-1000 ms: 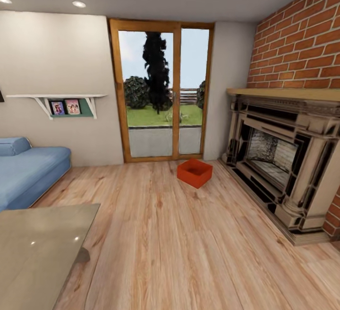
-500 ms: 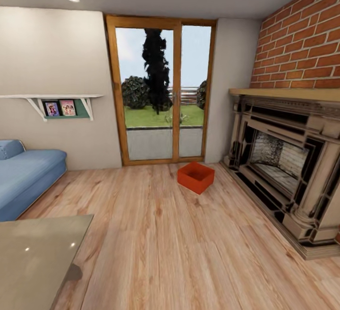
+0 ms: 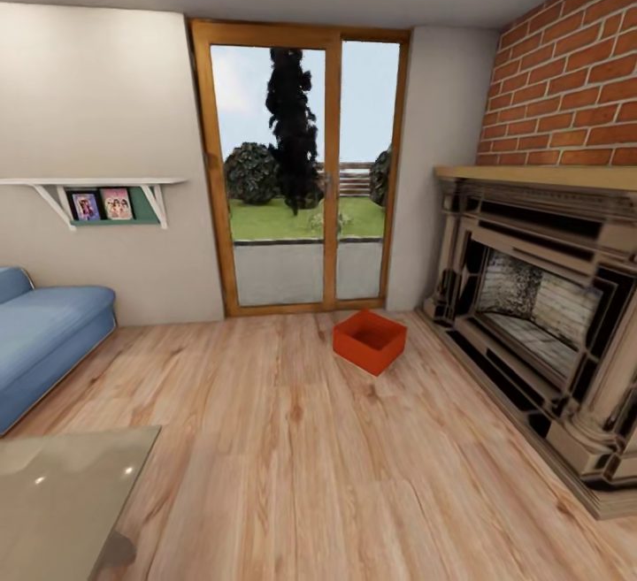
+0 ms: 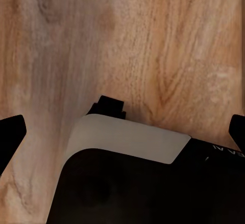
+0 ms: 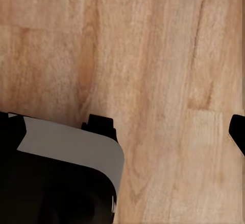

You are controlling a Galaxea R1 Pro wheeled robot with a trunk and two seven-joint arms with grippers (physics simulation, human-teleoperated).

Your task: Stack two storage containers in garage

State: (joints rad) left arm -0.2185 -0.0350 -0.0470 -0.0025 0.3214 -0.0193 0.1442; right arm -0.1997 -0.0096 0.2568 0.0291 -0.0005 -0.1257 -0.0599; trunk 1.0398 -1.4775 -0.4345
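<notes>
- Where the light wood-plank floor (image 3: 292, 439) runs up to the glass door (image 3: 301, 165), we see one storage container (image 3: 369, 341), a red-orange, open-top rectangular bin with plain smooth walls, standing just in front of the door's right pane, between the door and the fireplace (image 3: 540, 316).
- We take the glass door as our landmark: it has a warm wooden frame and looks out on grass, bushes and a dark tree.
- To the right of the door, the fireplace has a beige, stepped moulded surround and a pale brick back, with a red brick wall (image 3: 566, 86) above its wooden mantel.
- To the left of the door, a white bracket shelf (image 3: 93, 185) carries two small pictures, and a blue sofa (image 3: 49, 333) with rounded cushions sits lower down.
- Farthest from the door, a glossy greenish glass tabletop (image 3: 62, 484) cuts across the near corner.
- Compared with half a second ago, the whole picture has slid: the sofa, shelf and tabletop lie further toward the edge and the container sits slightly lower, so our camera has moved, not the things.
- Our left gripper (image 4: 122, 127) and right gripper (image 5: 122, 127) each hang over bare planks, dark fingertips spread wide to the edges, holding nothing.
</notes>
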